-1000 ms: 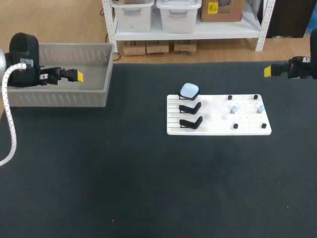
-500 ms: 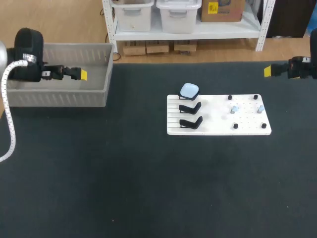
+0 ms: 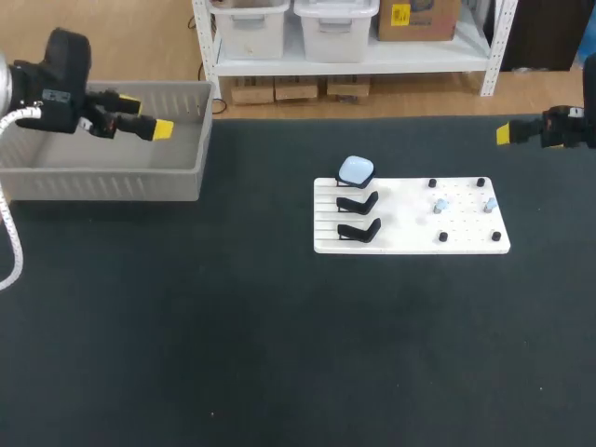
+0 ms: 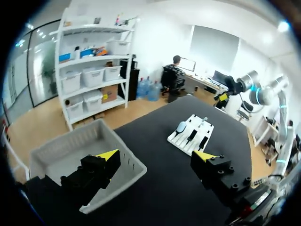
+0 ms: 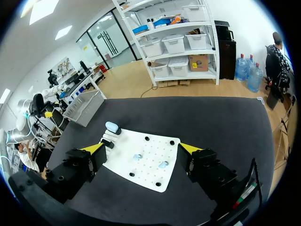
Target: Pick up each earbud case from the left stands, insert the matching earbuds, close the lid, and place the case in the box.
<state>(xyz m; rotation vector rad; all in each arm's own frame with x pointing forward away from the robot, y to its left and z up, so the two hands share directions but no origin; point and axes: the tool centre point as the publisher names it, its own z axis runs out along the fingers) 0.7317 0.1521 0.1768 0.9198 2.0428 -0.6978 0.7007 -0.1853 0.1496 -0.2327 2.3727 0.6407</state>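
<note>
Left gripper [image 3: 159, 128] has shifted over the grey box [image 3: 112, 177].

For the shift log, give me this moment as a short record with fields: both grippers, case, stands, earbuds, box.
left gripper: open, empty, above the grey box
right gripper: open, empty, at the table's far right edge, away from the white board
earbud case: one, on the board's rearmost stand
empty stands: two, black, in front of the case
earbuds: two small pale pieces on the board's pegged half
box contents: cannot tell
</note>
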